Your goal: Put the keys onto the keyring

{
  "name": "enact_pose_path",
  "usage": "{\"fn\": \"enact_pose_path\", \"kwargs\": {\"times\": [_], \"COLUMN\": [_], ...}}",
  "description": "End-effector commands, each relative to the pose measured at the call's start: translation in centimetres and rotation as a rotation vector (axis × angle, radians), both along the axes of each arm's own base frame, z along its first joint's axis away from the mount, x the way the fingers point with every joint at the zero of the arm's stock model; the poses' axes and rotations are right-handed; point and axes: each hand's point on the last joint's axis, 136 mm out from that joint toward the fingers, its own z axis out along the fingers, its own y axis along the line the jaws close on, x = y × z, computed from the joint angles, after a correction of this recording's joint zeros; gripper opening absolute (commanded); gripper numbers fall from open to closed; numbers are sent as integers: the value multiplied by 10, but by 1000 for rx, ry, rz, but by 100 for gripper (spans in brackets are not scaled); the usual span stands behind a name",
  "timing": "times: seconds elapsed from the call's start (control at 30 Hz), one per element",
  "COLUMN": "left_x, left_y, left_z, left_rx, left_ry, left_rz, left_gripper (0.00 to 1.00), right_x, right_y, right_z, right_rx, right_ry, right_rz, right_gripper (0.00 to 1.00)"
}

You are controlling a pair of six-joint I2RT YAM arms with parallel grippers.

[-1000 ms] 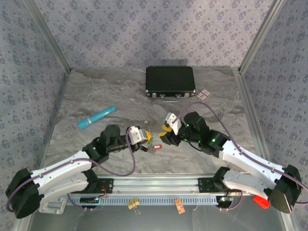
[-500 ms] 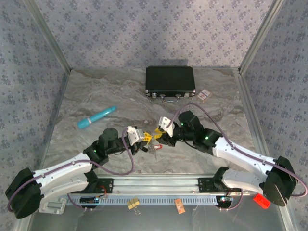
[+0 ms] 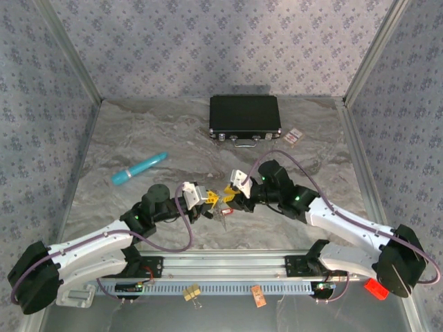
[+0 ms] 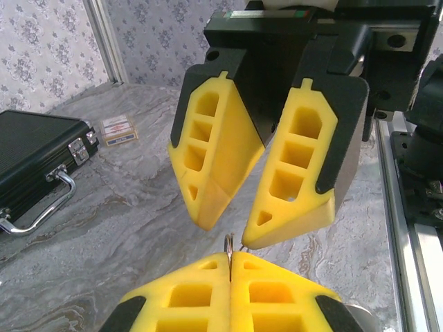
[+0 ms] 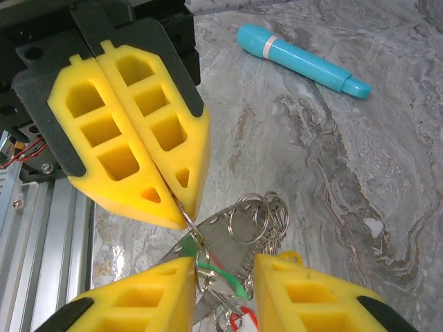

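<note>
Centre of tabletop jammed: left pincer & right pincer meet tip to tip, keys wedged betw left's fingers, no way thru. Left arm & right arm slant in from near corners, blocking front approach. Teal pen far left, black case w/ cards at back. Open room: back-left corner, right side, strip betw case & pincers.
</note>
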Motion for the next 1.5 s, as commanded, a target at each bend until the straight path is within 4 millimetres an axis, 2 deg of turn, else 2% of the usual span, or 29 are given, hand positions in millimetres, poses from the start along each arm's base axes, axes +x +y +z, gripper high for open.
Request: {"fn": "enact_pose_path", "kwargs": {"times": [0.0, 0.2, 0.43, 0.6, 0.67, 0.77, 0.83, 0.97, 1.13, 1.47], "left_x": [-8, -9, -10, -9, -2, 4, 6, 8, 7, 1], "left_y": [-4, -5, -5, -4, -2, 2, 5, 11, 9, 5], "left_z": [16, 17, 18, 19, 16, 11, 8, -1, 5, 12], "left_rx": [-49, -51, -61, -66, -50, -3, 30, 123, 124, 92], "left_ry": [-45, -47, -49, -43, -27, -12, -9, 3, -13, -24], "left_rz": [-48, -56, -62, -52, -8, 36, 53, 70, 57, 15], "left_gripper": [0, 0, 0, 0, 1, 22, 29, 31, 31, 27], "right_x": [-3, -5, -5, -7, -7, -4, -3, 1, 3, 2], "right_y": [4, 10, 15, 18, 17, 13, 10, 3, 1, 12], "right_z": [7, 10, 8, 14, 15, 17, 17, 16, 11, 14], "right_rx": [33, 54, 56, 80, 73, 35, -10, -128, -274, -352], "right_ry": [-12, -3, 11, 13, 12, -4, -24, -76, -141, -182], "right_rz": [37, 69, 91, 108, 107, 92, 78, 57, 58, 79], "right_gripper": [27, 24, 15, 0, 0, 0, 0, 0, 0, 0]}}
